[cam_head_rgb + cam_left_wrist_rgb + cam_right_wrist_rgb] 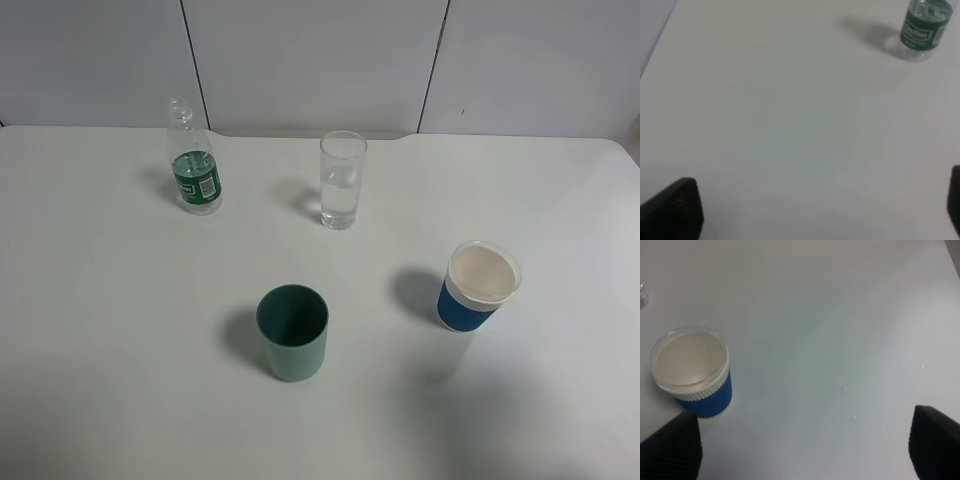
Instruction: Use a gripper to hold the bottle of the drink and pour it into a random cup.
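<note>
The bottle of the drink [195, 162] is small and clear with a green label. It stands upright at the back left of the white table [120, 330]. The tall clear glass [342, 180] stands upright to its right, near the back middle. No arm shows in the exterior high view. In the left wrist view my left gripper [812, 210] is open and empty, its black fingertips [672, 210] wide apart over bare table, with the bottle [924, 26] well ahead of it. My right gripper [802, 445] is open and empty, fingertips [670, 447] wide apart.
A short teal-green cup [293, 332] stands at the front middle. A blue cup with a white rim [478, 287] stands at the right, close to my right gripper's one finger in the right wrist view [692, 372]. A grey panelled wall [320, 60] runs behind the table.
</note>
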You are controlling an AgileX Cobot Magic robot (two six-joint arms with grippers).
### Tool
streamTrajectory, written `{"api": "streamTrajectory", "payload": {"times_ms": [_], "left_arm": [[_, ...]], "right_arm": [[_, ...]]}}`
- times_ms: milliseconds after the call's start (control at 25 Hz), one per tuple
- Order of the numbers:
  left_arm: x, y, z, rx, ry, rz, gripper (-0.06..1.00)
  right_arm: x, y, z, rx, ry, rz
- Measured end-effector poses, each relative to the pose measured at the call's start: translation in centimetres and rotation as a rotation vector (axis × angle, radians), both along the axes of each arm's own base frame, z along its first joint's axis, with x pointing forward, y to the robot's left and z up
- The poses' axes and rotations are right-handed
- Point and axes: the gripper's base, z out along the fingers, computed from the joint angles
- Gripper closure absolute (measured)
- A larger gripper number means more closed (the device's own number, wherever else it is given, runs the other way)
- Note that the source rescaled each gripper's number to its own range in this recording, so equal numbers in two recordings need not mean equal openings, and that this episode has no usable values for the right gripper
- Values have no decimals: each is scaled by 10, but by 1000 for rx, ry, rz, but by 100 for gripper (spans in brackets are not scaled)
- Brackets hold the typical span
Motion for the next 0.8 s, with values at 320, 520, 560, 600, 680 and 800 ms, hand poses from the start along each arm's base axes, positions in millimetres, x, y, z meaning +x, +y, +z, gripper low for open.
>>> {"api": "streamTrajectory", "payload": {"times_ms": [320,520,560,600,680,800], "left_arm": [[0,0,0,2,0,-1,-5],[0,0,0,2,0,-1,-5],[0,0,0,2,0,-1,-5],[0,0,0,2,0,-1,-5],[0,0,0,2,0,-1,-5],[0,0,0,2,0,-1,-5]], "right_arm": [[0,0,0,0,0,0],[0,0,0,0,0,0],[0,0,0,0,0,0],[0,0,0,0,0,0],[0,0,0,0,0,0],[0,0,0,0,0,0]]}}
